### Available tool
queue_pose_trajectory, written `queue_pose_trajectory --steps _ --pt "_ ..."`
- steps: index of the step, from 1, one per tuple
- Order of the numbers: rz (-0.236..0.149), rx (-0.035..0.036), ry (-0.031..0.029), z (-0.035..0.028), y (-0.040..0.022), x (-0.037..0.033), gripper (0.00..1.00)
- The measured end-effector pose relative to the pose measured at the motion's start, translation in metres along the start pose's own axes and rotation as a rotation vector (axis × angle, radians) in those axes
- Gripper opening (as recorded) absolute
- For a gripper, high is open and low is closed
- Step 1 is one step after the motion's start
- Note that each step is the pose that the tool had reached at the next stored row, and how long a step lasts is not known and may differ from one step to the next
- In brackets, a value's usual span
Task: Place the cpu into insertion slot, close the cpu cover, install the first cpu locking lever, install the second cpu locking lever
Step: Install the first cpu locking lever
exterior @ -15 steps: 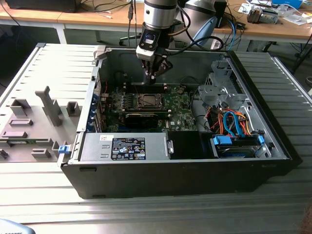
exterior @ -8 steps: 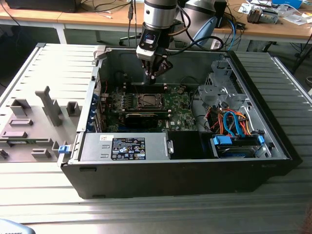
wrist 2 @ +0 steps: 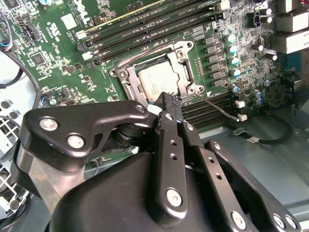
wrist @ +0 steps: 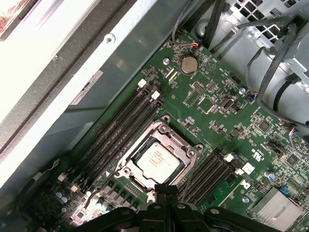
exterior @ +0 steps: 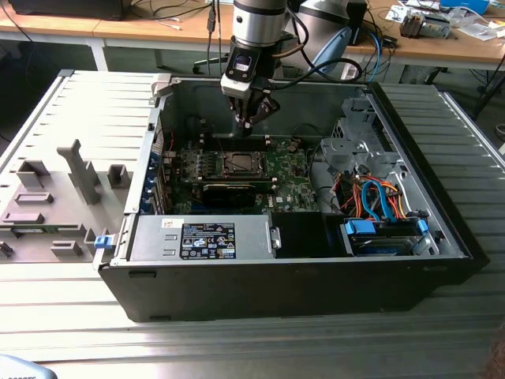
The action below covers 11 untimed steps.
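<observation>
In the exterior view my gripper (exterior: 247, 125) hangs inside the open computer case, a little above and behind the insertion slot (exterior: 239, 163) on the green board. The cpu (wrist 2: 157, 82) (wrist: 157, 159), a silvery square chip, lies in the slot. The cpu cover (wrist 2: 185, 67) (wrist: 186, 153) lies flat around it, and the chip shows through its window. In both wrist views the gripper (wrist 2: 168, 99) (wrist: 166, 189) hovers by one edge of the socket. It is shut, fingertips together, with nothing between them. A thin wire lever (wrist 2: 145, 53) runs along one side of the socket.
Long black memory slots (wrist: 118, 130) flank the socket on two sides. A drive cage (exterior: 359, 146) with orange and blue cables (exterior: 375, 197) fills the case on the exterior view's right. The power supply (exterior: 207, 238) sits in front. A grey fixture tray (exterior: 55, 197) lies outside, on that view's left.
</observation>
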<state>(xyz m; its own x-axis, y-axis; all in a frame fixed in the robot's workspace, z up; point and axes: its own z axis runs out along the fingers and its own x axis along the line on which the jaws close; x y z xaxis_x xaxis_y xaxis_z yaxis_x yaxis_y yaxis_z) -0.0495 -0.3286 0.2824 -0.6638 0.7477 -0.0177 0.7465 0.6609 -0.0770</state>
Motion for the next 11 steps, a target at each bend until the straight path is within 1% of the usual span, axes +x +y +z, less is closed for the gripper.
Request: queue_pose_trajectory --steps 11 --pt "-0.009 -0.0001 -0.0007 0.0 0.0 0.0 0.11"
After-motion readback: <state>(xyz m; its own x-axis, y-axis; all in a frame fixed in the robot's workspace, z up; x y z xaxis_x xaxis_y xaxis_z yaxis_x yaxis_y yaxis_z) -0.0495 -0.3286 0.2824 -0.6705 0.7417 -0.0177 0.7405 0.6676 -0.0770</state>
